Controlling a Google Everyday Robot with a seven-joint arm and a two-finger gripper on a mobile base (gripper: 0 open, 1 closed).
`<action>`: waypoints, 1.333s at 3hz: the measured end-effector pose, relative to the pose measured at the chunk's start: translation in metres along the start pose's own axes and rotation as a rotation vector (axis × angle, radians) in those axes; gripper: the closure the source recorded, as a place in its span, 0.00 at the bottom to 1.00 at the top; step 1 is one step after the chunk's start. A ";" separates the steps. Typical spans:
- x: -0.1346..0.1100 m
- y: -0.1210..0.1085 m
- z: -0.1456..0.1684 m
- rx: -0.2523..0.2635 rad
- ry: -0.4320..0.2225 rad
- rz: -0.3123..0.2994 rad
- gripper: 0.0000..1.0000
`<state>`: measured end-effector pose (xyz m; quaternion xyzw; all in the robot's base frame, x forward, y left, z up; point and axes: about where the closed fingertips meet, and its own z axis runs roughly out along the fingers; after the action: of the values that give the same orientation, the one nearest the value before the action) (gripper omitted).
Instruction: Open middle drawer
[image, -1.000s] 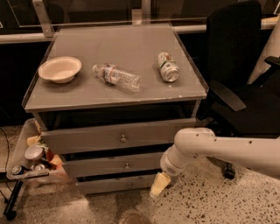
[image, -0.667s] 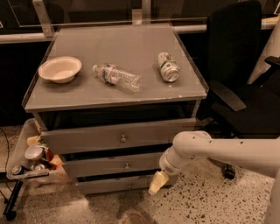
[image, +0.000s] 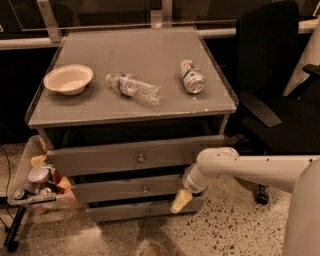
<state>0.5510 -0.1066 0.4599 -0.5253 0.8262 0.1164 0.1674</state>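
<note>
The grey cabinet (image: 135, 107) has three drawers stacked one above the other. The middle drawer (image: 115, 191) has a low flat grey front with a small round metal knob (image: 145, 189). My gripper (image: 180, 200), cream-tipped on a white arm (image: 250, 167), reaches in from the right. It hangs at the right end of the middle drawer front, pointing down and left, to the right of the knob and apart from it. It holds nothing that I can see.
The top drawer (image: 100, 160) and the bottom drawer (image: 125, 212) have the same knobs. A bowl (image: 68, 79), a plastic bottle (image: 133, 88) and a can (image: 192, 76) lie on the cabinet top. A black office chair (image: 280, 100) stands at right, a cluttered cart (image: 35, 185) at left.
My gripper has moved down and across to the right end of the middle drawer front. The drawers have not moved.
</note>
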 end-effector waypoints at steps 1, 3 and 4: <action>0.002 -0.010 0.010 0.003 -0.007 0.003 0.00; -0.002 -0.026 0.029 -0.021 -0.032 -0.006 0.00; -0.003 -0.030 0.039 -0.036 -0.032 -0.011 0.00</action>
<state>0.5854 -0.1027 0.4251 -0.5307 0.8183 0.1388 0.1716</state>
